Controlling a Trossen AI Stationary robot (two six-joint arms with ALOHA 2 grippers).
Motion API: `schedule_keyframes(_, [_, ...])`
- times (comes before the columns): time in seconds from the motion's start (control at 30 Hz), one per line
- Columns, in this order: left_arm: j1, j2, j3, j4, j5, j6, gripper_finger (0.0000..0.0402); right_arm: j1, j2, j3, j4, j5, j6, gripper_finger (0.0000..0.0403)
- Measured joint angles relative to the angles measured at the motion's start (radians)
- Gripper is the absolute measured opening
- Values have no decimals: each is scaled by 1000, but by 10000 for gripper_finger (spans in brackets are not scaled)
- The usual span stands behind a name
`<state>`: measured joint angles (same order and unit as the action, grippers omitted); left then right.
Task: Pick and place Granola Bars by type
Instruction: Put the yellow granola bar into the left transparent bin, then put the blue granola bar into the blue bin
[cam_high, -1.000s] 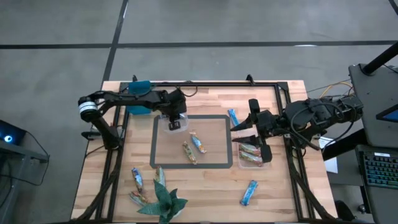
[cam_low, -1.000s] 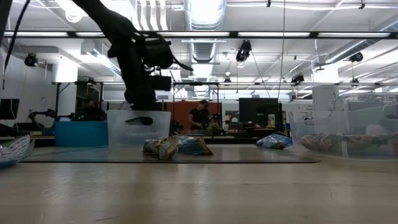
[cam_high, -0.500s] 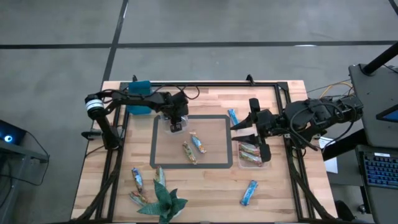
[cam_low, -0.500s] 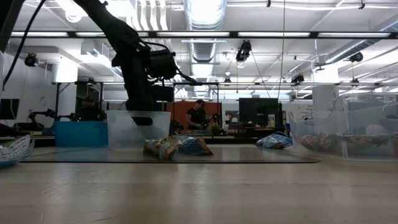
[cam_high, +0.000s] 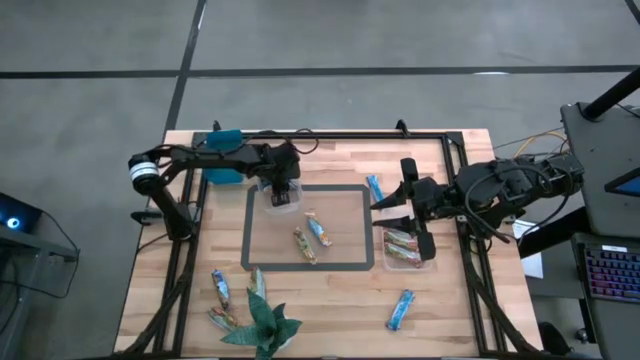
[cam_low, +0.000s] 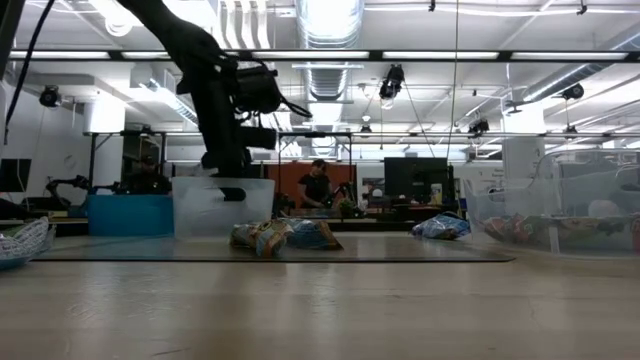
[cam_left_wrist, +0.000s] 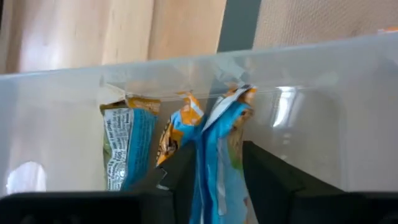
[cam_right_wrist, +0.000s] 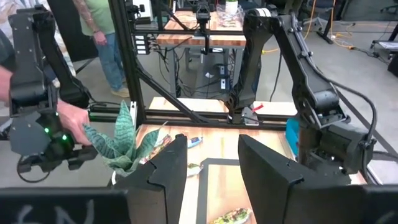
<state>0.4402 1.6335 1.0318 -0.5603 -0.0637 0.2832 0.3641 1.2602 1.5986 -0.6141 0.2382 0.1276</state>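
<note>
wooden table (cam_high: 330, 300) is lying inside a black frame (cam_high: 330, 134), and a grey taped rectangle (cam_high: 310, 267) is marking its middle. most room for moving is staying inside this rectangle, where only two bars (cam_high: 311, 236) are lying close together. a green paper plant (cam_high: 262, 322) is standing at the near edge, with three more bars (cam_high: 220, 298) just beside it. one blue bar (cam_high: 400, 309) is lying alone near the right front corner, and another blue bar (cam_high: 374, 187) is lying just outside the rectangle on the right.

left gripper (cam_high: 281, 190) is hanging over a clear tub (cam_high: 281, 203) at the far left corner of the rectangle. in the left wrist view its fingers (cam_left_wrist: 273, 180) are standing a little apart with a blue wrapper (cam_left_wrist: 214, 162) between them, above other bars (cam_left_wrist: 127, 146) in the tub; i cannot tell if the fingers are pressing it or letting it go. the writing on the wrappers is too small to read.

right gripper (cam_high: 397, 207) is waiting near the right side of the rectangle, beside a second tub (cam_high: 405, 248) that is holding brown bars. its fingers (cam_right_wrist: 273, 177) are standing partly apart and holding nothing. a person's hand (cam_right_wrist: 71, 121) is showing in the right wrist view beyond the table, near the plant.
</note>
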Motion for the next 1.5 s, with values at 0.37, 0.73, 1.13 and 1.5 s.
schedule_keyframes(0.37, [-1, -95, 130, -173, 10, -5, 164, 0, 0, 0, -11, 0, -7, 128])
schedule_keyframes(0.73, [-1, -247, 324, -228, 114, -122, 165, 0, 0, 0, 23, 45, 7, 152])
schedule_keyframes(1.13, [-21, -409, 450, -244, 135, -344, 165, -10, 65, 2, 64, 238, 233, 210])
schedule_keyframes(1.5, [-60, -497, 453, -250, 177, -533, 165, -107, 241, 14, -48, 331, 453, 215])
